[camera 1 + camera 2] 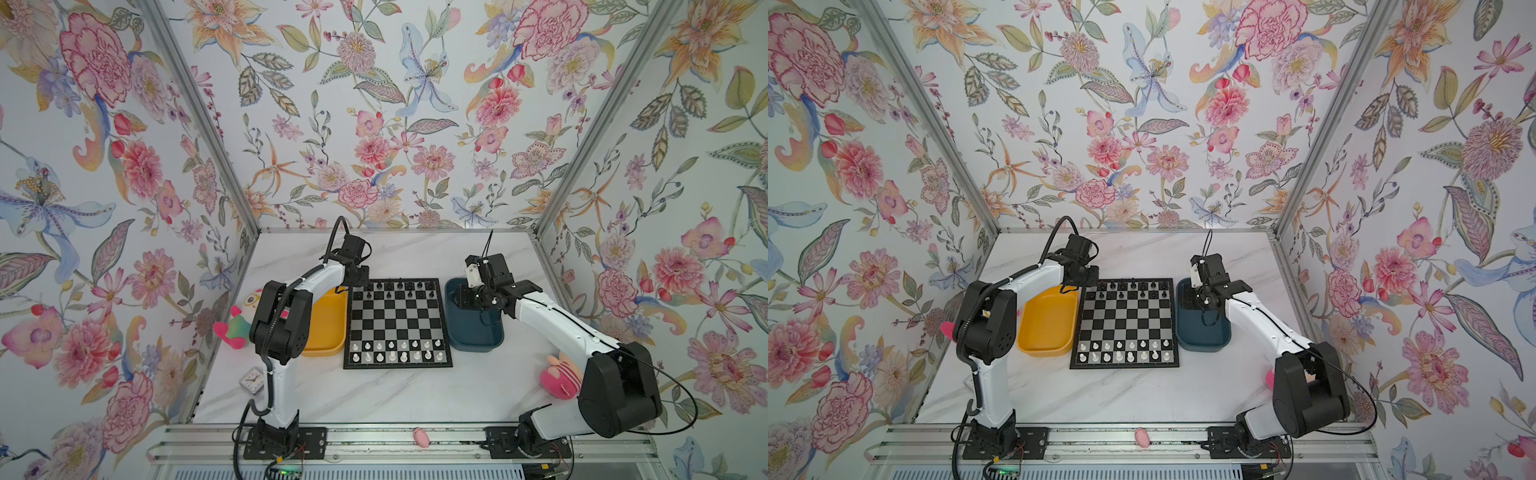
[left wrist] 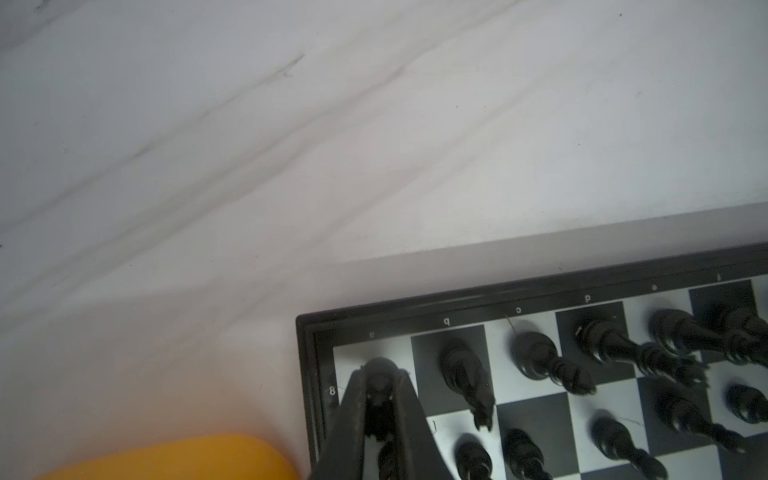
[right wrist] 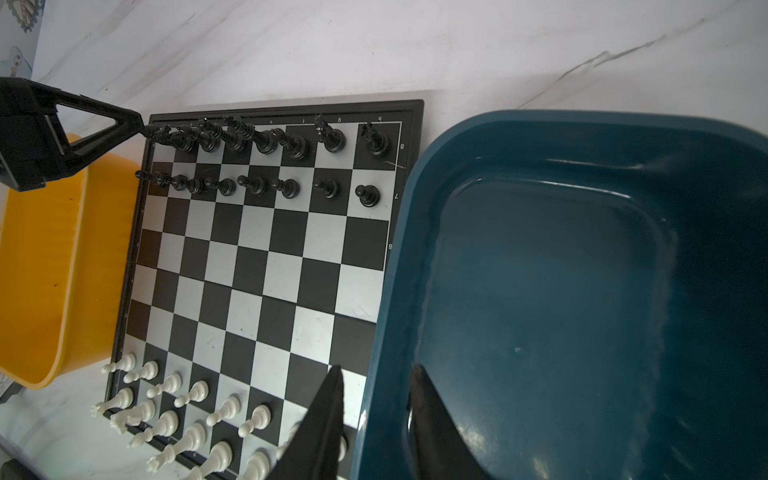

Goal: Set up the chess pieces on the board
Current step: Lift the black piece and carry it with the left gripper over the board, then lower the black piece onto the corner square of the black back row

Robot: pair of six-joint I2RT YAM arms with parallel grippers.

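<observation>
Marble bench (image 1: 374,395), board (image 1: 397,324) nearly set: left end effector (image 2: 379,386) clamps black corner piece (image 2: 380,365), best seated flat mid-square and released straight upward; right end effector (image 3: 378,415) gapes empty.

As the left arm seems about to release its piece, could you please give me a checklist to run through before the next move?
1. Grip: left gripper shut on a black piece: ok.
2. Target: that piece is over the corner square of the board: ok.
3. Seating: base flat on the square: cannot tell.
4. Clearance: neighbouring black piece stands apart from that gripper: ok.
5. Other arm: right gripper open, empty, at the dark blue tray's edge, away from the black rows: ok.
6. Supply: dark blue tray holds no pieces: ok.
</observation>
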